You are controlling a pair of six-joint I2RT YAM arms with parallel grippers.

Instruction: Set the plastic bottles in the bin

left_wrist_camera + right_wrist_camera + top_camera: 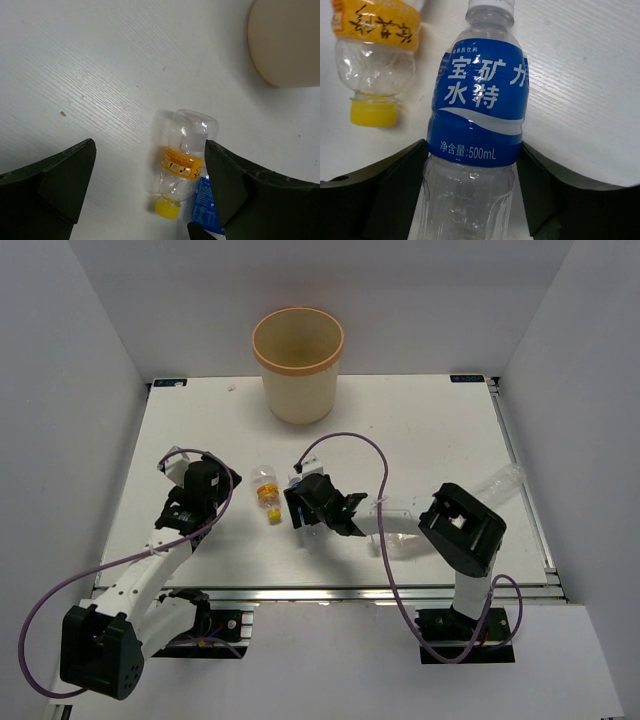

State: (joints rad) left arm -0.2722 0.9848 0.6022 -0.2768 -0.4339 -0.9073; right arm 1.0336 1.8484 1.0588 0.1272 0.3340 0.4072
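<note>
Holding blue-label bottle (480, 100) w/ right gripper (472, 147), pinched at its middle, flat on mid-table, well apart from bin (298, 390). Prob. empty: light, thin, squashy, slippy. Best squeezed softly. Left gripper (150, 150): wide apart over yellow-cap bottle (182, 160).

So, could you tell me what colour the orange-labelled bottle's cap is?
Yellow cap, clearest in right wrist view.

Left gripper (150, 147) above white table (100, 75), dark fingers spread wide.
Between the fingers lies a clear bottle (186, 135) with orange label and yellow cap (166, 207). A blue-labelled bottle (204, 202) lies just beside it, mostly hidden. Bin (287, 42) wall at top right.
</note>
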